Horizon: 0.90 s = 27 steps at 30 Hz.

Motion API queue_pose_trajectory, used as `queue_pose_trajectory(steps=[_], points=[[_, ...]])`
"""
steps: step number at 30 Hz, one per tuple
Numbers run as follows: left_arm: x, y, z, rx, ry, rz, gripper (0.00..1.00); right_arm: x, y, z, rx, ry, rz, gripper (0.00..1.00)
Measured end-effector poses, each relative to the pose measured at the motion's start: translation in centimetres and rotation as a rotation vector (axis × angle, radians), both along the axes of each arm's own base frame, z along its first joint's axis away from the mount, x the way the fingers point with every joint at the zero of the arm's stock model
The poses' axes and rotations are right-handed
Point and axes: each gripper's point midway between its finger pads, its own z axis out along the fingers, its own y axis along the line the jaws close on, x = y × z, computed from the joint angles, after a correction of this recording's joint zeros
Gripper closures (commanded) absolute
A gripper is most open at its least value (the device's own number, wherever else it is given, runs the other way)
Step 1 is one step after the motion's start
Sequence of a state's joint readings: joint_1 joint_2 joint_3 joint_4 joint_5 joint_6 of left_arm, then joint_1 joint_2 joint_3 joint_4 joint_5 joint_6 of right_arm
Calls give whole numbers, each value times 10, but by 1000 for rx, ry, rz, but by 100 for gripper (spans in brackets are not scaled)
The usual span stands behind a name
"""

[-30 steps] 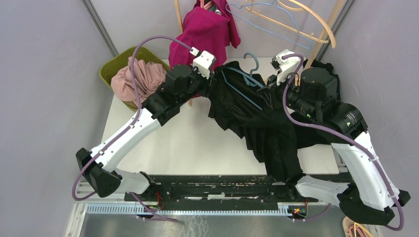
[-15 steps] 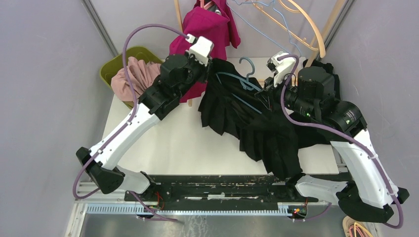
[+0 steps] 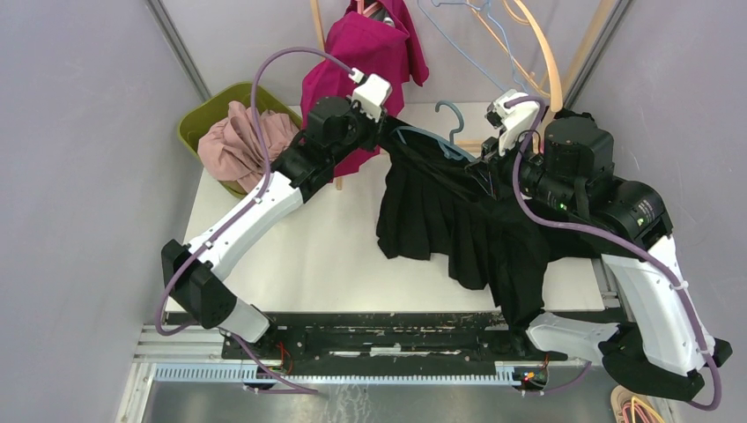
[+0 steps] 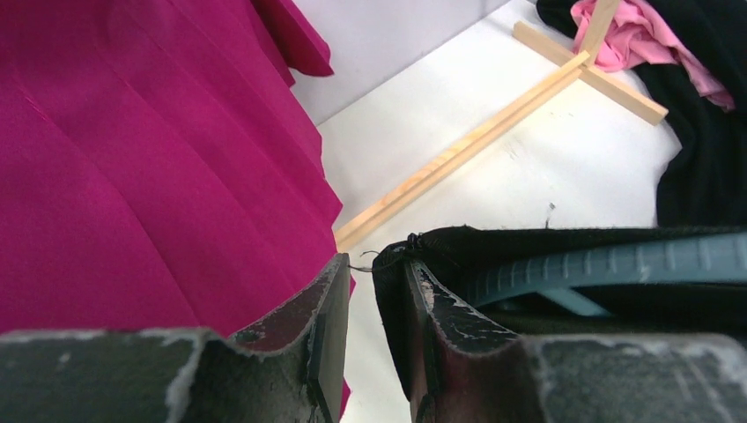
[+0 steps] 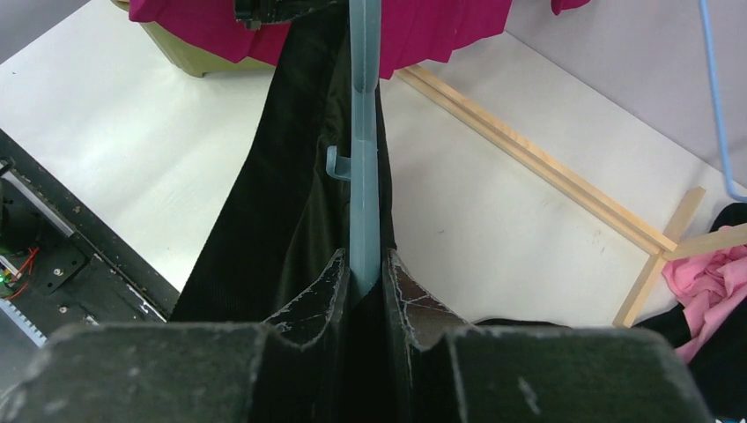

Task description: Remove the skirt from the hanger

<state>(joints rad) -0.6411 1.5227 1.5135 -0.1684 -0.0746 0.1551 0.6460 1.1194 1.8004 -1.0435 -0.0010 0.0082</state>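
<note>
Risk: the left gripper [image 4: 374,308] may lose the skirt [image 3: 440,220], since only the waistband corner lies between its fingers. A pull from there could also twist the hanger [image 5: 364,132] in the right gripper [image 5: 366,278], or snag the band on the hanger's notch.

Left: jaws a crack apart, band against one finger, a gap on the other side, so no firm pinch.

Right: clamped on the hanger bar. The skirt hangs from it between the arms, over the table [image 3: 308,256].

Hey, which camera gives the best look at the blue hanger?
The right wrist view: the hanger runs up the middle, close and sharp, clamped in the right gripper. The left wrist view shows a short stretch inside the skirt; the top view shows mainly its hook.
</note>
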Motion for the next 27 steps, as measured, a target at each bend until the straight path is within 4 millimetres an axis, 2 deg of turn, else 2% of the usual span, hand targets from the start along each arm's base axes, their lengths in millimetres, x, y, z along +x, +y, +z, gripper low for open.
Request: queue_pose_trajectory(steps=[11,19,27], points=[[-13,12,-37,15,37,-25,67,5,0,-4,-30,4,-4,99],[-11,16,-44,7,50,-30,67,14,3,-2,34,-39,-46,99],[-6,44,-42,12,64,51,67,38,23,-1,81,-70,-53,99]])
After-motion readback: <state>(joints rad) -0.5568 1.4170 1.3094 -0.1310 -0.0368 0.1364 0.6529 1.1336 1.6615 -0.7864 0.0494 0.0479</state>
